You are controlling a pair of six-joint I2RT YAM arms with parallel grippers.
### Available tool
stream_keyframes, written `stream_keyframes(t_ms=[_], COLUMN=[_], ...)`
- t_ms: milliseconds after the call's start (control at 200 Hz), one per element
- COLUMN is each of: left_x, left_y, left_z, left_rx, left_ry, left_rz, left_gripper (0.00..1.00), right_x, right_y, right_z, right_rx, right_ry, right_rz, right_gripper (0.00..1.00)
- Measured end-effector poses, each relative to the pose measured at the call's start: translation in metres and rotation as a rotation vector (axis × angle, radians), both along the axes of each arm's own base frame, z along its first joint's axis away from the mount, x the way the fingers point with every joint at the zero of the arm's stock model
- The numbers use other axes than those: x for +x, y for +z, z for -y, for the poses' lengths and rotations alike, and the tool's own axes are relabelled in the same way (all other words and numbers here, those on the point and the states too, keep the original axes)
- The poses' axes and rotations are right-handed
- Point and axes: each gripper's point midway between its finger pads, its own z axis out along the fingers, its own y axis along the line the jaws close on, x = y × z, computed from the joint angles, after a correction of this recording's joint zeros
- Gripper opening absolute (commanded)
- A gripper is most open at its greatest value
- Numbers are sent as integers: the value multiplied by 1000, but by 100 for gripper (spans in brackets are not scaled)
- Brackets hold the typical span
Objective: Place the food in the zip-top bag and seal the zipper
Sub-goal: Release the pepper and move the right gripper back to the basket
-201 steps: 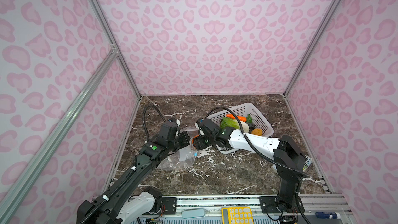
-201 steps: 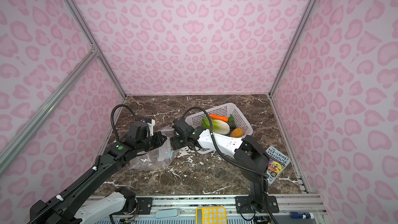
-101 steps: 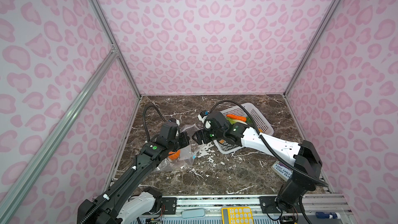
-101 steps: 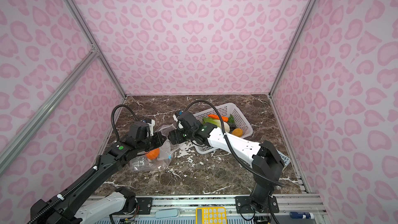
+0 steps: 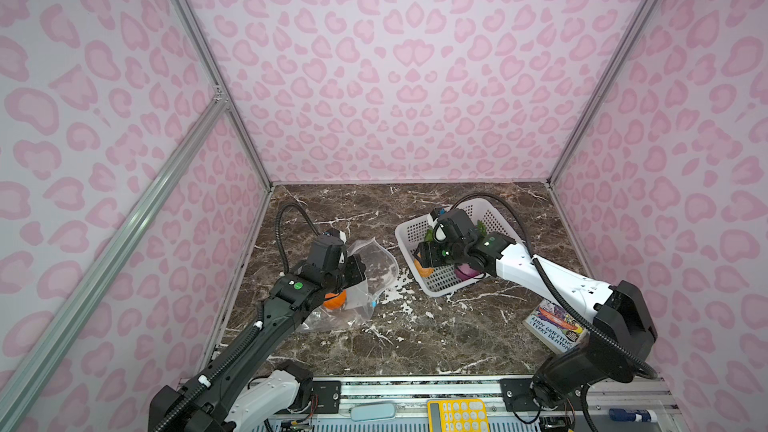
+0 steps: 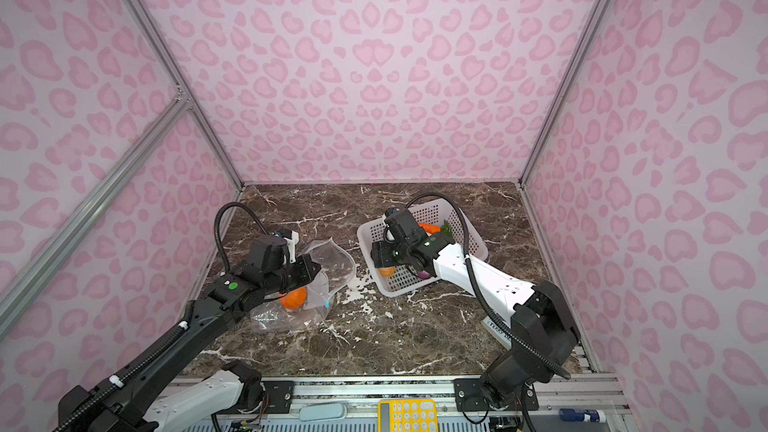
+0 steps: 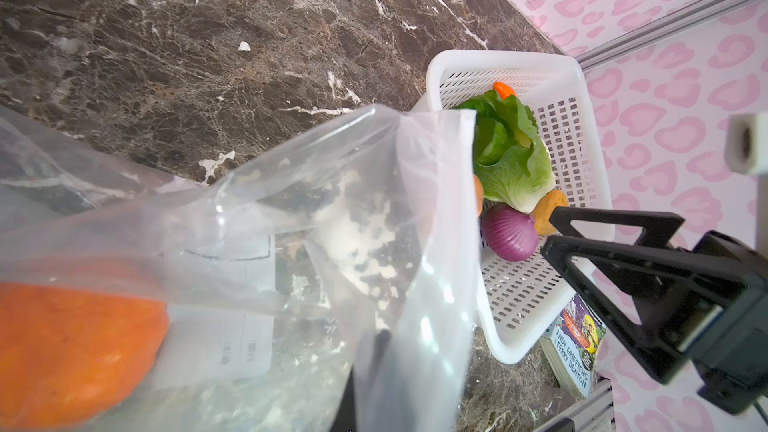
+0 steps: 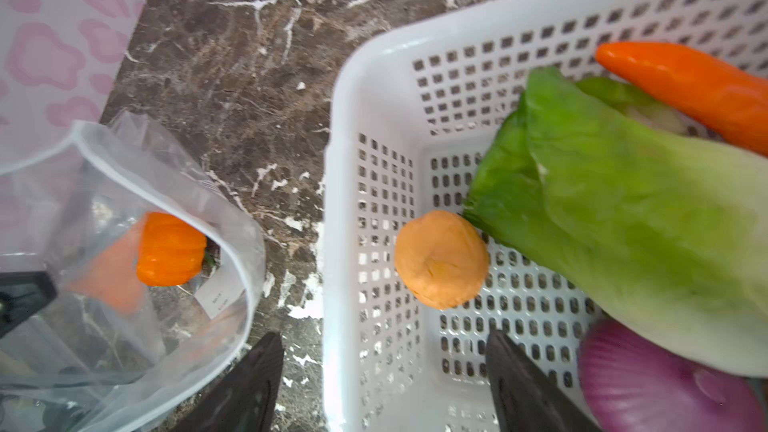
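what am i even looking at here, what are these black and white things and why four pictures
Two robot arms work over a marble table. Two pictures look down from two cameras above; the other two come from small cameras on each arm's wrist. The left pincer is shut on the mouth of a clear zip-top bag, which already holds a toy pumpkin. The right pincer is open and empty above a white basket containing a cabbage, carrot, potato and onion. A book lies nearby.
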Motion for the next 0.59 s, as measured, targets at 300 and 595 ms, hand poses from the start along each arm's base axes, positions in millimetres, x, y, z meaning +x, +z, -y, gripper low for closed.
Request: stream_keyframes(t_ms=[300, 595], left_x=[0, -1], left_y=[-1, 1], left_z=[0, 0], left_rx=[0, -5], left_ry=[2, 3], left_rz=[-6, 3], left_gripper=[3, 3], right_x=[8, 30], right_y=[-37, -56], right_z=[7, -2], right_rx=[-24, -11], right_ry=[-64, -104], right_rz=[-86, -106], right_gripper=[74, 74])
